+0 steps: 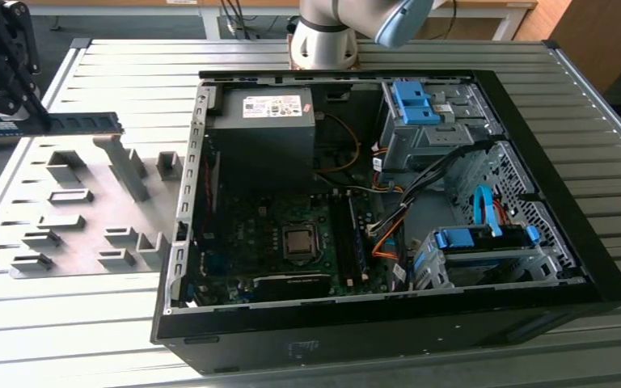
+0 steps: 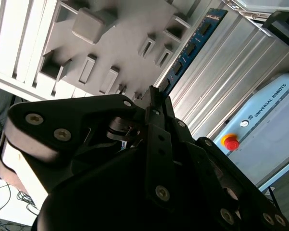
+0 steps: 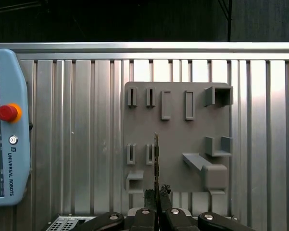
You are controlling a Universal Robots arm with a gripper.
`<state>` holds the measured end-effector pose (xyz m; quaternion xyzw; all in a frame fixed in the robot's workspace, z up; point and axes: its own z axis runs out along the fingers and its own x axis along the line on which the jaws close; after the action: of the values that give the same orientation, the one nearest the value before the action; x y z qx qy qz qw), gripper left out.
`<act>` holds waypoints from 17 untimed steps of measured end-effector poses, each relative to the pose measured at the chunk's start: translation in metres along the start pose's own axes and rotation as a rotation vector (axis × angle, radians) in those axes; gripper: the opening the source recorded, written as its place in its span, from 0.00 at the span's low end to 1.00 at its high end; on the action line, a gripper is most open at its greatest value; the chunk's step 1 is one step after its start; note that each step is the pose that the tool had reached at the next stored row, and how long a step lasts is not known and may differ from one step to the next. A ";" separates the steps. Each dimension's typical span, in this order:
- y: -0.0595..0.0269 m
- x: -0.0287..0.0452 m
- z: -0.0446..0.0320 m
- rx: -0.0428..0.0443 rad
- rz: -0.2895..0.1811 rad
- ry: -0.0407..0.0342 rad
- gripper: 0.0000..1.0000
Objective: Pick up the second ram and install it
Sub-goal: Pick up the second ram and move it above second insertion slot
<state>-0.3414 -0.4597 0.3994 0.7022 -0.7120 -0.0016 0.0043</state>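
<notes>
The second ram (image 1: 84, 123), a thin blue-teal stick, hangs level above the far end of the grey holder plate (image 1: 84, 242) at the exterior view's left. My black gripper (image 1: 39, 121) is shut on it near its middle, and one end sticks out toward the computer case. The second wrist view has the ram (image 2: 192, 45) reaching away from the fingers over the plate (image 2: 110, 43). Seen edge-on in the first wrist view, the ram (image 3: 156, 163) rises from the gripper (image 3: 157, 198) over the plate (image 3: 178, 139).
An open black computer case (image 1: 569, 267) lies on the slatted metal table (image 1: 127, 56), its motherboard with memory slots (image 1: 348, 234) beside the processor socket (image 1: 298, 241). A pale blue teach pendant (image 3: 5, 130) lies beside the plate. The arm's base (image 1: 327, 40) stands behind the case.
</notes>
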 end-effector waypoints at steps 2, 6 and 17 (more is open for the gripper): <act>-0.0010 0.0000 0.0000 -0.0001 0.000 0.0000 0.15; -0.0033 0.0000 0.0000 0.0000 0.000 0.0000 0.15; -0.0096 -0.0001 -0.0001 0.0000 0.000 0.0000 0.15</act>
<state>-0.3318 -0.4597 0.3994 0.7022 -0.7120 -0.0016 0.0043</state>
